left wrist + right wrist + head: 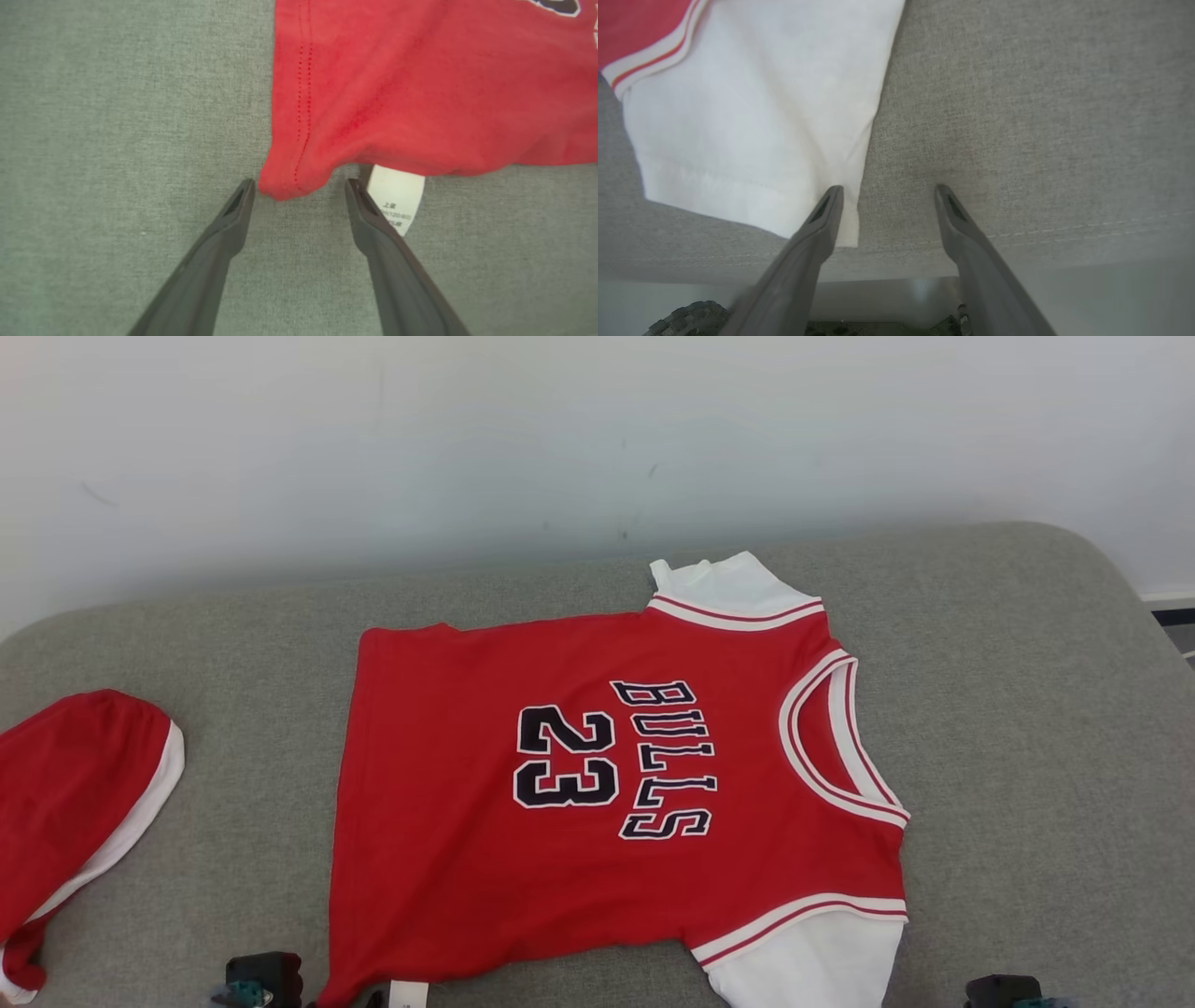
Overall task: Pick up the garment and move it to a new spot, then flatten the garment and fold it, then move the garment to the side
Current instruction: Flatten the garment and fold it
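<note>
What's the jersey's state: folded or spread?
Spread. The jersey lies flat, print up, with both white sleeves out. Only its hem corner bunches slightly by the open left gripper.

The grey cushion (1027,709) before me carries the jersey (448,859), spread flat with its collar toward my right, and a red cloth (65,784) lying well to the jersey's left, apart from it.

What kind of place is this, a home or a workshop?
Probably a plain practice room for folding clothes: a grey padded surface against a bare white wall, a red jersey spread on it, another red garment to its left.
</note>
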Motion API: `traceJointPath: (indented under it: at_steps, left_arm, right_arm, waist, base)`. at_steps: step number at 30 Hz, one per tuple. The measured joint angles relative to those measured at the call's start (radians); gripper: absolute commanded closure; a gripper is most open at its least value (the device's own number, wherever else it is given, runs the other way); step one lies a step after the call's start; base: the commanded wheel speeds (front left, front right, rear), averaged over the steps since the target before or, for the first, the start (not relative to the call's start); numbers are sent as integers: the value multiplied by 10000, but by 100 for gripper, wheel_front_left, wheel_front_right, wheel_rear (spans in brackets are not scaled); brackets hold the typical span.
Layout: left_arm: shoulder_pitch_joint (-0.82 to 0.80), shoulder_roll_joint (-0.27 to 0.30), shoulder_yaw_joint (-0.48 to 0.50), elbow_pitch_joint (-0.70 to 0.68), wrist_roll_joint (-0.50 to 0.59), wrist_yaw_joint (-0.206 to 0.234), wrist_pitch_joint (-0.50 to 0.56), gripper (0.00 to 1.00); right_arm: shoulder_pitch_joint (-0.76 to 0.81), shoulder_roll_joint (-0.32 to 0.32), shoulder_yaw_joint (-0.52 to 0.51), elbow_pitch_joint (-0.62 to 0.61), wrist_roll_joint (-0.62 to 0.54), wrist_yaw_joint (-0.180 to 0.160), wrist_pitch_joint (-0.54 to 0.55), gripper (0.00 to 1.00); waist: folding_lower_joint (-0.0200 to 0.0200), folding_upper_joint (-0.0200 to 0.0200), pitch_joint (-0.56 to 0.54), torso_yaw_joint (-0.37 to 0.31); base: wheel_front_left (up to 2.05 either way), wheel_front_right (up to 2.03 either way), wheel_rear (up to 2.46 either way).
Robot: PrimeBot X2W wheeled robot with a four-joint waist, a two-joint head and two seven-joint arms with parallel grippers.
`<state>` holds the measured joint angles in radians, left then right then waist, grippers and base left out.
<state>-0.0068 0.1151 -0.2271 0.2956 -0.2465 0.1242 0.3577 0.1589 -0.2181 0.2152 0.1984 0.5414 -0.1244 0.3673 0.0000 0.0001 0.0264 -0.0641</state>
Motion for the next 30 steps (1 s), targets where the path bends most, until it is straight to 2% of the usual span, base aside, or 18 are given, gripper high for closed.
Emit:
traceJointPath:
  at_steps: [13,22,30]
  left_arm:
    - [-194,163,523,-25,-196,0,50,0]
    - [7,184,1047,-976,-819,-12,125,0]
    - [15,221,1371,-1956,-757,-8,21,0]
  right_arm:
    - [3,360,-495,21,-355,0,378,0]
    - [57,407,-796,61,-548,0,558,0]
    - [167,483,-997,-8,-742,0,658,0]
  waist:
    - [0,0,109,92]
    - [0,0,82,134]
    - [0,0,89,154]
  base:
    - [0,0,0]
    - [0,0,0]
    - [0,0,0]
